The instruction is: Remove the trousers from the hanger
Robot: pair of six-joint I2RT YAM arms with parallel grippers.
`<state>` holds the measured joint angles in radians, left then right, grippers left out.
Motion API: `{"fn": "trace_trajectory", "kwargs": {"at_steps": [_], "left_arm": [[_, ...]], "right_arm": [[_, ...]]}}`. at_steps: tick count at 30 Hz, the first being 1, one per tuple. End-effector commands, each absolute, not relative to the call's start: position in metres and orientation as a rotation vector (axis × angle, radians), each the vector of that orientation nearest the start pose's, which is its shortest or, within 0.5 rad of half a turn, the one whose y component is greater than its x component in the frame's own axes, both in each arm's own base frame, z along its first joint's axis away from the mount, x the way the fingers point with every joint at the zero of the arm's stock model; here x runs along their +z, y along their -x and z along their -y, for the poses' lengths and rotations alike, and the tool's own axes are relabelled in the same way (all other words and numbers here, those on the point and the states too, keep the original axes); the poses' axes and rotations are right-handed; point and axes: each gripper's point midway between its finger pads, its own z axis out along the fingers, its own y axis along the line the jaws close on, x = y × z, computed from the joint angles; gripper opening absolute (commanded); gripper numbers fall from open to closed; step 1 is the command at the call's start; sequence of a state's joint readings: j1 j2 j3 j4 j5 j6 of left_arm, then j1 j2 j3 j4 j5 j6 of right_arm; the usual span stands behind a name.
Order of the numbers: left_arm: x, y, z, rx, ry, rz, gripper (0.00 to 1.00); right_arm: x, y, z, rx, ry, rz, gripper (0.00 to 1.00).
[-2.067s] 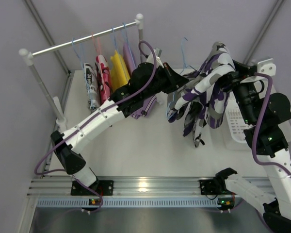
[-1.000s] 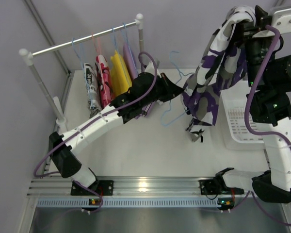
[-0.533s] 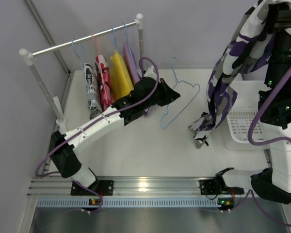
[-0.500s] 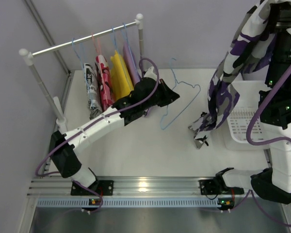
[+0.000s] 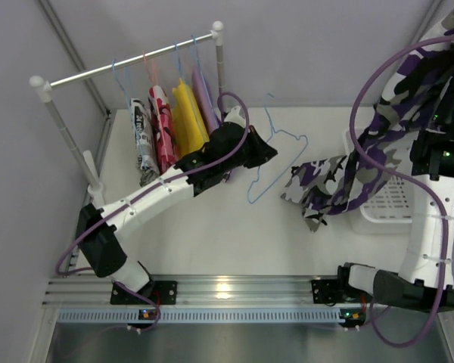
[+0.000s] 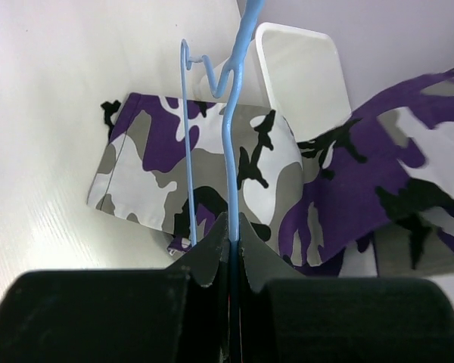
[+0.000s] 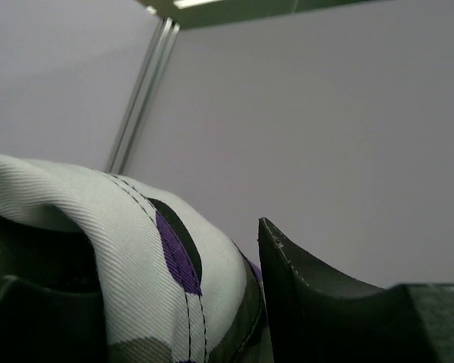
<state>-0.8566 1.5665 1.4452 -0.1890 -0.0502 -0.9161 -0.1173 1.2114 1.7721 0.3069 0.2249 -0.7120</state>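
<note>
Left gripper (image 6: 231, 227) has its two black fingers pressed together on the wire of the thin light-blue triangular clothes hanger (image 6: 229, 159), which it holds up off the white table (image 5: 212, 234) with the curved hook pointing toward the back wall. Nothing hangs on that frame; in the overhead view it stands just left of the cloth and apart from it. Over on the other side, the right gripper (image 7: 144, 265) is high up near the back right corner, and its wrist camera shows a fold of stitched fabric caught between its fingers, so it is clamped on the small soft trousers in purple, white and black camouflage print (image 5: 329, 178). From that grip the trousers run down and to the left across the near corner of the white plastic basket (image 5: 393, 212), and their lower end lies spread on the table just beside the basket's left wall. Behind the left arm a silver clothes rail on white posts (image 5: 129, 62) carries a black-and-white lettered garment (image 5: 141, 132), a red-pink garment with white spots (image 5: 161, 121), a yellow garment (image 5: 185, 110) and a lilac one (image 5: 203, 91), all on their own hangers.
</note>
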Motion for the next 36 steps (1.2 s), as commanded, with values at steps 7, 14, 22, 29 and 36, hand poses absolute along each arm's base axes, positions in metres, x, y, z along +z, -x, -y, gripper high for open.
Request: {"fn": "trace_trajectory", "kwargs": {"at_steps": [7,14,22,29,36], "left_arm": [[0.349,-0.315,0.375,-1.155,0.110,-1.935,0.00],[0.357,-0.327,0.364,-1.146,0.137,-1.915,0.00],[0.372,-0.333,0.349,-1.139,0.123,-1.881,0.00],[0.393,-0.319,0.342,-1.125,-0.019,-1.815,0.00],[0.407,-0.313,0.333,-1.088,-0.094,-1.757,0.00]], "right_arm": [[0.639,-0.313,0.111,-0.700,0.227,-0.858,0.00],[0.562,-0.346,0.110,-0.540,0.264,-1.085,0.00],[0.438,-0.352,0.149,-0.447,0.087,-1.424,0.00],[0.351,-0.329,0.177,-0.342,-0.014,-1.691,0.08],[0.320,-0.297,0.155,-0.233,0.120,-1.813,0.94]]}}
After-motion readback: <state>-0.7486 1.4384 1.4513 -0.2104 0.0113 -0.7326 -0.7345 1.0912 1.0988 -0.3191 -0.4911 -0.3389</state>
